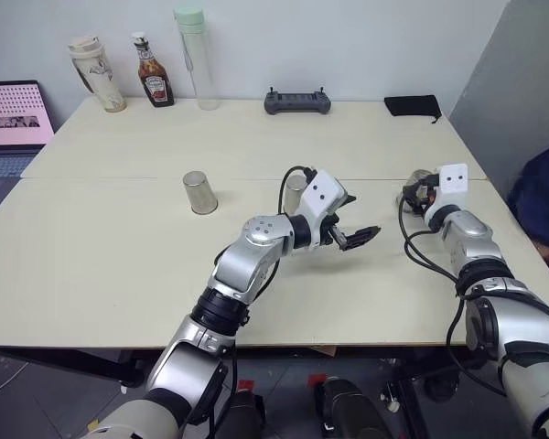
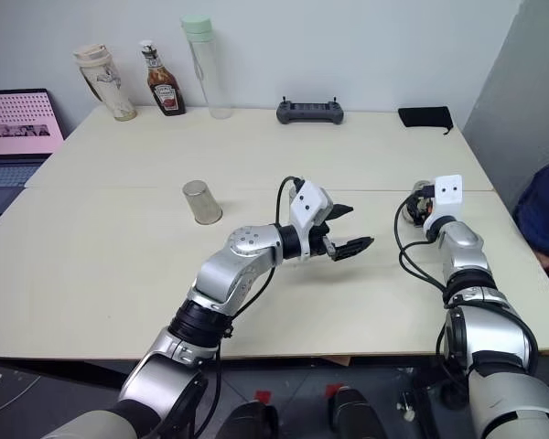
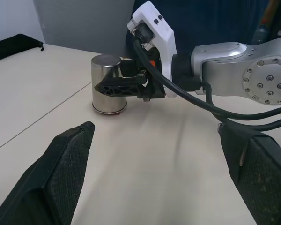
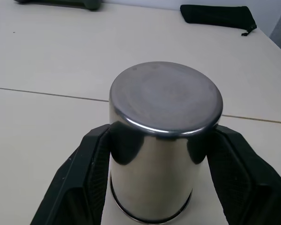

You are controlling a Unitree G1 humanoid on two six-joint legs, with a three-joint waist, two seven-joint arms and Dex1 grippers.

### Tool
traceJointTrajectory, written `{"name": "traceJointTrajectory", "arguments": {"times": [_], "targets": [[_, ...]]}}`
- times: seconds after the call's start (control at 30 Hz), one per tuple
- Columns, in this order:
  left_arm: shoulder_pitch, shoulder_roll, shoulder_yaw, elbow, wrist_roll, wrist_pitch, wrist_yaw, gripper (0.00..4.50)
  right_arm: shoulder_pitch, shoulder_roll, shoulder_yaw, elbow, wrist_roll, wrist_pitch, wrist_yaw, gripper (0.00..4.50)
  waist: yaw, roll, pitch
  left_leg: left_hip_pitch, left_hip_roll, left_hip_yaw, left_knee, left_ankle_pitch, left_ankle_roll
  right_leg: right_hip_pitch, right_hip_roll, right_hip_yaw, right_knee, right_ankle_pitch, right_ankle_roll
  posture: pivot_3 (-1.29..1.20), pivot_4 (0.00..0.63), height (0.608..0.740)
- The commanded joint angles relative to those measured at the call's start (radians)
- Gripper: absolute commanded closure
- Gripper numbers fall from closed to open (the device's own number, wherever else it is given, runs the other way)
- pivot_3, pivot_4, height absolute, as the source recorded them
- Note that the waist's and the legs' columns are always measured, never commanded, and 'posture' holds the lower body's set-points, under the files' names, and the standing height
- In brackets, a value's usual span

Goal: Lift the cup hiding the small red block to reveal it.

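Right end effector (image 4: 152, 183) clamped on upturned cup (image 4: 161, 136) — left end effector (image 3: 154, 178) spread, nearby

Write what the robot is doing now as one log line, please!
right hand: shut on cup | cup: upside down, being lifted | left hand: open, empty | red block: unseen
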Motion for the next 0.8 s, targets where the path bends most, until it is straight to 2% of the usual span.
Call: {"name": "traceJointTrajectory", "arguments": {"times": [0.03,0.23,0.37,0.43,0.53,0.77,0.8], "targets": [[-0.004,0.005,0.010,-0.039,-0.002,-0.010,-0.009,0.00,0.014,-0.001,-0.076,-0.230,0.111,0.108,0.023,1.84,0.000,0.001,0.000,0.000,0.000,0.000,0.000,0.000,0.000,0.000,0.000,0.000,0.000,0.000,0.000,0.00,0.150,0.740],[0.011,0.002,-0.003,-0.051,-0.007,0.001,-0.024,0.00,0.192,-0.020,-0.092,-0.779,0.169,0.453,-0.067,1.84,0.005,0.001,0.000,-0.001,0.001,-0.002,0.000,0.000,0.000,0.000,0.000,-0.001,0.000,0.000,0.000,0.00,0.150,0.740],[0.010,0.007,0.002,-0.039,-0.006,0.003,-0.035,0.00,0.333,-0.050,-0.097,-1.013,0.123,0.623,-0.160,1.84,0.013,0.001,0.000,-0.001,0.000,-0.002,0.000,0.000,0.000,0.000,0.000,-0.002,0.000,0.000,0.000,0.00,0.150,0.740],[0.003,0.007,0.004,-0.024,-0.002,-0.003,-0.035,0.00,0.387,-0.044,-0.111,-1.043,0.124,0.647,-0.185,1.84,0.017,0.001,0.000,-0.001,0.000,-0.002,0.000,0.000,0.000,0.000,0.000,-0.001,0.000,0.000,0.000,0.00,0.150,0.740],[0.004,0.013,-0.010,-0.011,0.016,-0.023,-0.040,0.00,0.438,-0.008,-0.127,-0.981,0.132,0.596,-0.199,1.84,0.015,0.002,0.000,0.000,0.000,0.000,0.001,0.000,0.000,0.000,0.000,-0.001,0.000,0.000,0.000,0.00,0.150,0.740],[-0.011,0.010,0.010,-0.006,0.016,-0.022,-0.037,0.00,0.417,0.034,-0.146,-0.822,0.136,0.531,-0.203,1.84,0.000,0.002,0.000,0.001,0.000,0.000,0.001,0.000,0.000,0.000,0.001,0.000,0.001,0.000,0.000,0.00,0.150,0.740],[-0.011,0.011,0.011,-0.006,0.016,-0.021,-0.037,0.00,0.415,0.032,-0.143,-0.803,0.127,0.529,-0.214,1.49,0.000,0.002,0.000,0.001,0.000,0.000,0.001,0.000,0.000,0.000,0.001,0.000,0.001,0.000,0.000,0.00,0.150,0.740]]}}
